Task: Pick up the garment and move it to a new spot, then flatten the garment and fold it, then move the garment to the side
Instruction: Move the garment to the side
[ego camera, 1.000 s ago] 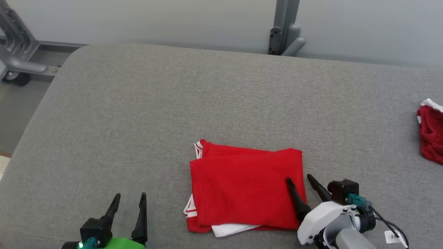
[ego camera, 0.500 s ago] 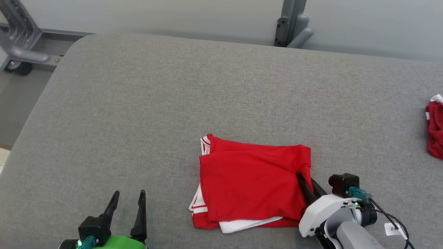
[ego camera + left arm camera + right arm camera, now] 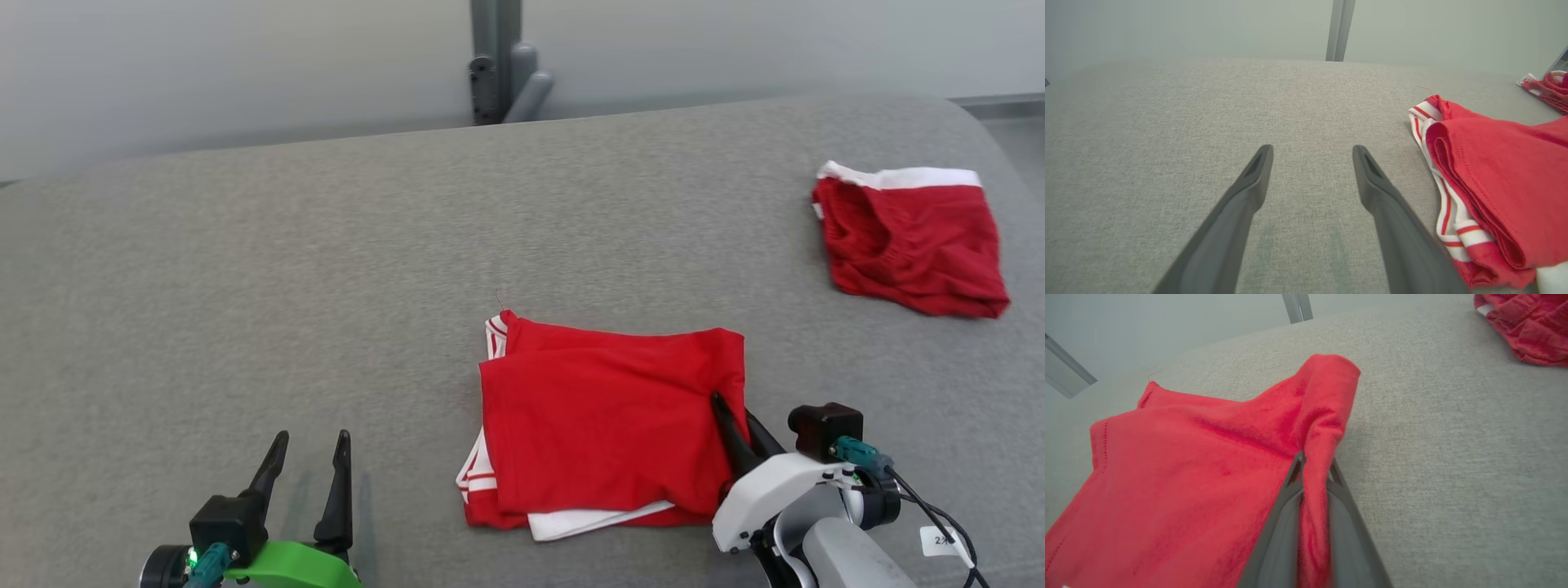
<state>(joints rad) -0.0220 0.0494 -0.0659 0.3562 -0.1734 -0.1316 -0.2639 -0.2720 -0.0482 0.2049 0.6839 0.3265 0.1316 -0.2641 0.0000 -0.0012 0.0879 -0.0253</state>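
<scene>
The folded red garment (image 3: 604, 425) with white striped trim lies on the grey padded table (image 3: 326, 269), near the front middle. My right gripper (image 3: 733, 408) is shut on its right edge, and the right wrist view shows the red cloth (image 3: 1314, 457) pinched between the two dark fingers (image 3: 1286, 522). My left gripper (image 3: 310, 453) stands open over bare table at the lower left, well apart from the garment, whose trimmed left edge (image 3: 1449, 212) appears at the right of the left wrist view.
A second red garment (image 3: 906, 237) with a white waistband lies at the table's back right, also at the upper right (image 3: 1527, 326) of the right wrist view. A grey metal post (image 3: 494, 57) rises behind the table's far edge. Bare table stretches to the left.
My right gripper went from open beside the garment's right edge to shut on it. The head camera has turned right, bringing the second garment fully into view. The left gripper moved level over the table.
</scene>
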